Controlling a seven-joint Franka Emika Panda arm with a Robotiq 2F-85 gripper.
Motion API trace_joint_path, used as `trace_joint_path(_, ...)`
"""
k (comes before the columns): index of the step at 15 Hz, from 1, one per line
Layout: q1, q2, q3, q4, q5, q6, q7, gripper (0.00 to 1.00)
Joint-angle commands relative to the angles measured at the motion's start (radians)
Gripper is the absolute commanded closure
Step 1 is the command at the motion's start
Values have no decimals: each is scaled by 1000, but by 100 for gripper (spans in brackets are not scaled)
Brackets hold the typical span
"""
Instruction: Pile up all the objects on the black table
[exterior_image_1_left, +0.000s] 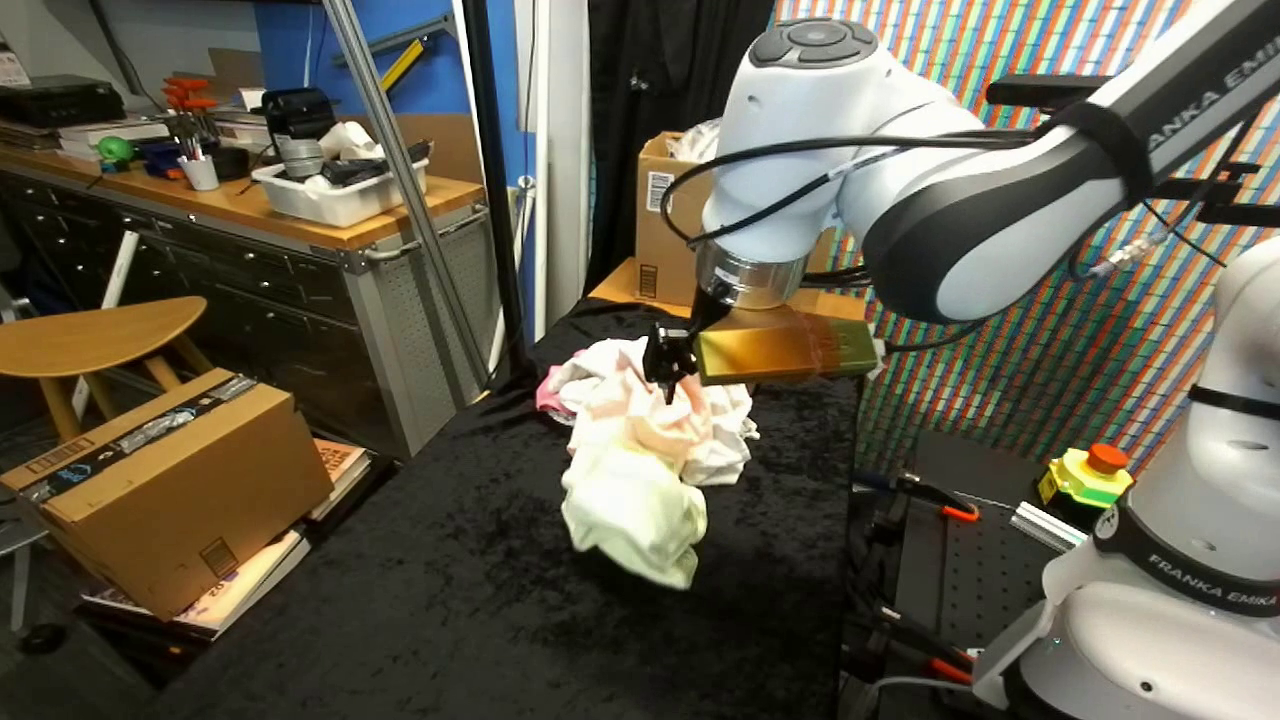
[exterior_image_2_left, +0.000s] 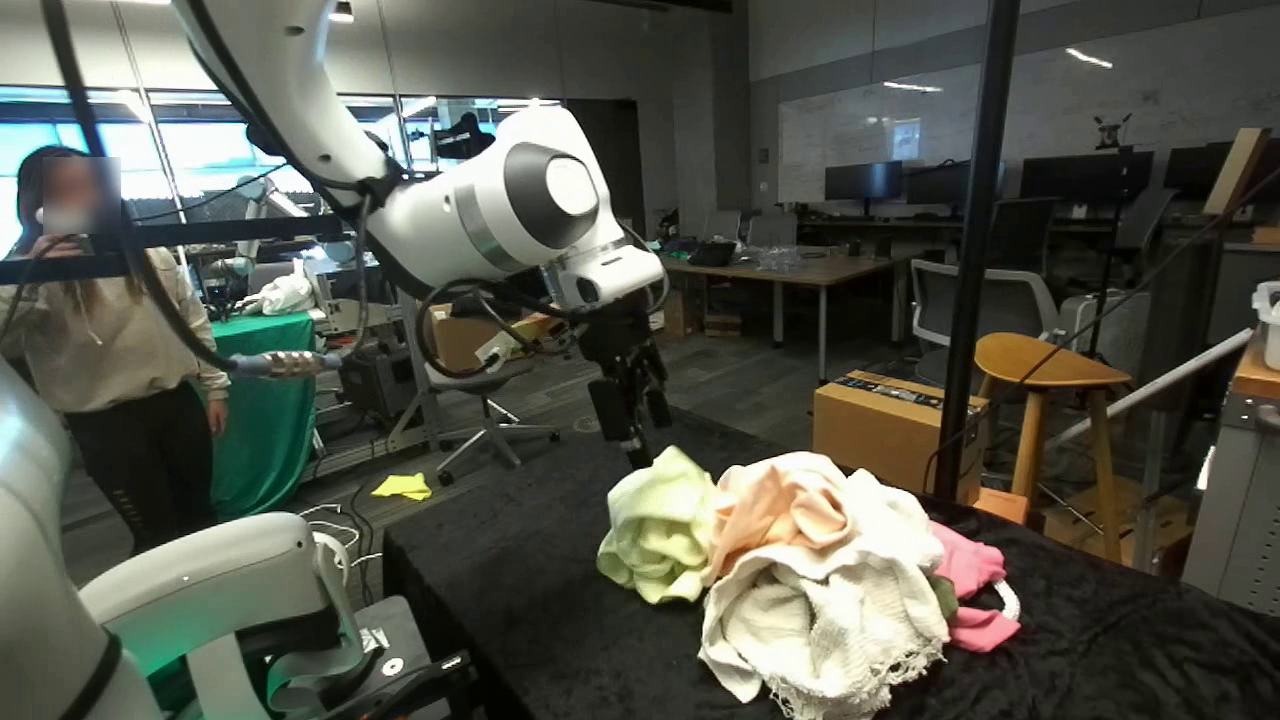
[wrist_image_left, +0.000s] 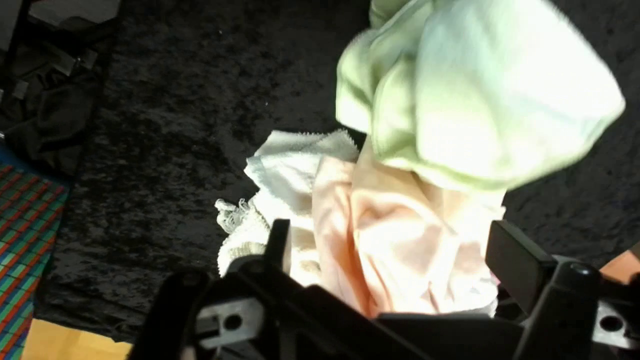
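Black and spread wide: gripper (wrist_image_left: 390, 240) pointing down, fingers (wrist_image_left: 278, 245) well apart, framing the peach cloth (wrist_image_left: 400, 265) between them in the wrist view; contact with it impossible to tell. Up and to the right of the peach cloth in an exterior view, glossy gold-and-green block (exterior_image_1_left: 780, 350) at the wrist, with the white arm (exterior_image_1_left: 770, 170) above. Overlapping one end of the peach cloth, pale green cloth (exterior_image_2_left: 660, 530), bunched and puffed, its outer edge blurred in the wrist view. Just in front of the peach cloth in an exterior view, and curling round to its right, off-white fabric (exterior_image_2_left: 830, 620) with a knitted texture and a frayed edge; one piece or two, hard to say. Farther right of the peach cloth, partly behind the off-white fabric, pink cloth (exterior_image_2_left: 965, 560) with a white rope-like loop (exterior_image_2_left: 1010, 600). Beneath the peach cloth and its neighbours, black table (exterior_image_1_left: 480, 570) with a velvety covering. Well apart to the left of the peach cloth in an exterior view, taped cardboard box (exterior_image_1_left: 190, 490) and wooden stool (exterior_image_1_left: 100, 335); behind it, labelled carton (exterior_image_1_left: 655, 230); to its right, red-and-yellow stop button (exterior_image_1_left: 1088, 475). Far left of the peach cloth in an exterior view, standing person (exterior_image_2_left: 110, 340) in a pale hoodie.
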Motion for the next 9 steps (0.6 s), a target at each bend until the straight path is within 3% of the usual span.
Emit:
trace_joint_path(1, 77, -226, 50, -102, 214, -99, -265, 1)
trace_joint_path(6, 193, -471, 70, -70, 467, -425, -608, 0)
trace_joint_path(9, 212, -612, 63, -22, 552, -660, -779, 0)
